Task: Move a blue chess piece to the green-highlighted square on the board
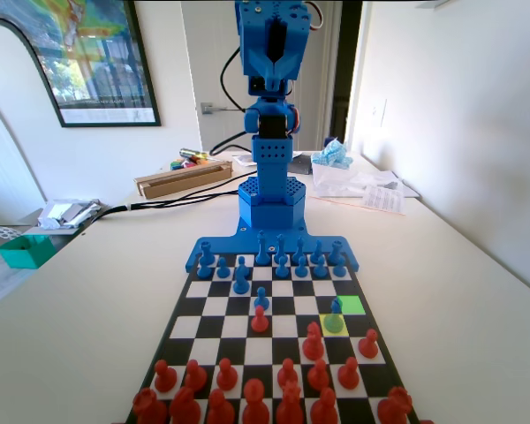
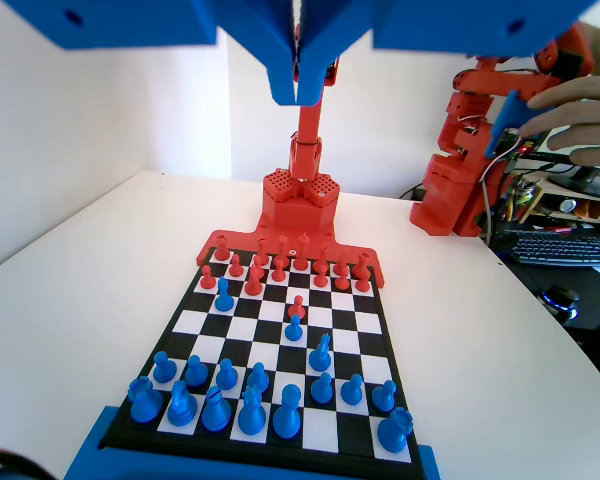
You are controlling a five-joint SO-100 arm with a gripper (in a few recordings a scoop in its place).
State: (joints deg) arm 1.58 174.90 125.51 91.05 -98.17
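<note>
High above the board (image 2: 375,322), the end effector (image 2: 300,95) hangs clenched and empty in the wrist view, its jaws meeting in a thin seam. One blue chess piece (image 1: 335,316) stands on the yellow square (image 1: 322,326) in the fixed view, touching the single green-highlighted square (image 1: 352,305), which lies bare just behind it. That tint is unseen from the wrist. Near the centre one blue pawn (image 1: 261,299) faces one red pawn (image 1: 260,320). Bare desk (image 1: 459,291) flanks both board edges.
</note>
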